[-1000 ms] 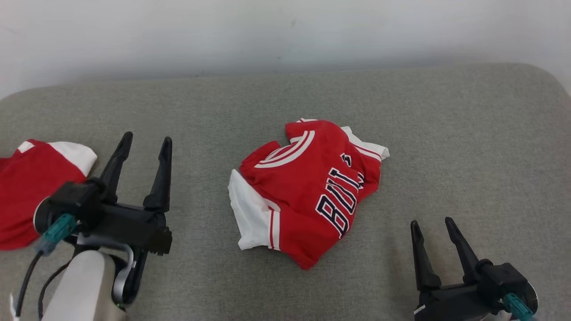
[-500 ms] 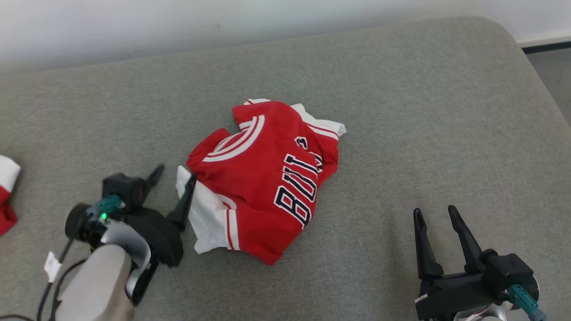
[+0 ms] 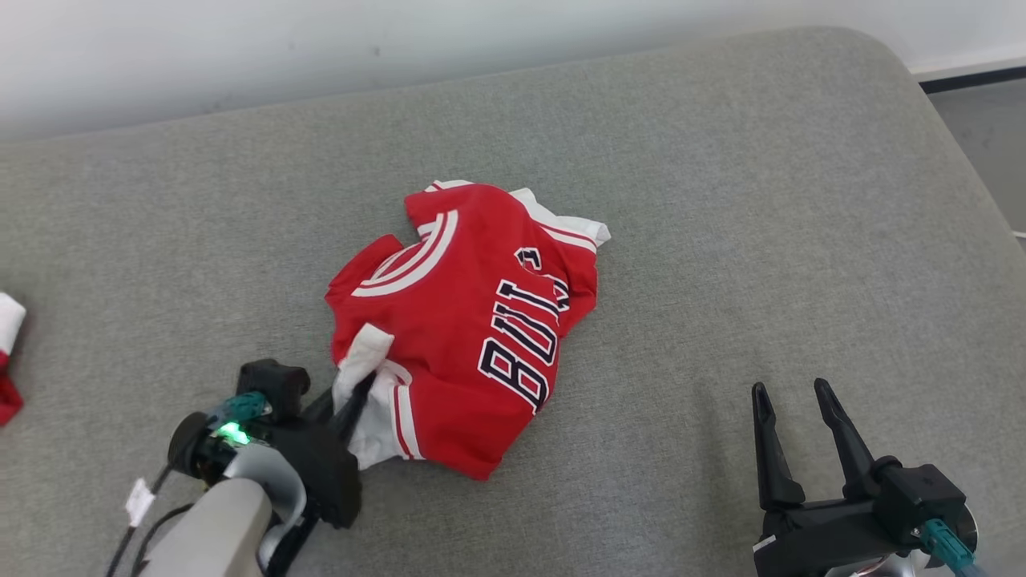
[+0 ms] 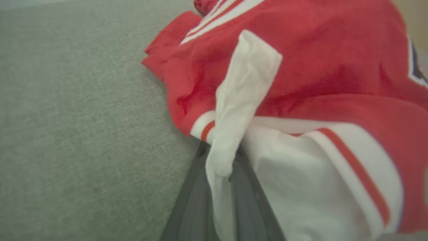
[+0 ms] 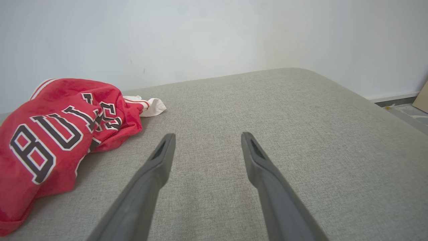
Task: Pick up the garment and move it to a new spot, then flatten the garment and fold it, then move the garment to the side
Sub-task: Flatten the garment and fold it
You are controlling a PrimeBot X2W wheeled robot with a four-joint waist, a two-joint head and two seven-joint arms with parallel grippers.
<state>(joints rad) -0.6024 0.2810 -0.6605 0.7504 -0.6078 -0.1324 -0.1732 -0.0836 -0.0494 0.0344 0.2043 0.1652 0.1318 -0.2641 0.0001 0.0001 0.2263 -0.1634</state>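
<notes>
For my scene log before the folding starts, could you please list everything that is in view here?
jersey: one, red with white sleeves and dark lettering, crumpled at the middle of the cushion.
second cloth: one, red and white, at the head view's far left edge, cut off by the frame.
cushion: one, grey fabric, under everything.
wall: one, white, behind the cushion.
floor: one strip, grey, past the cushion's far right corner.
left pincer: one, dark, shut on the jersey's white sleeve at its near left side.
right pincer: one, dark, open, over bare cushion to the right of the jersey, holding nothing.
</notes>
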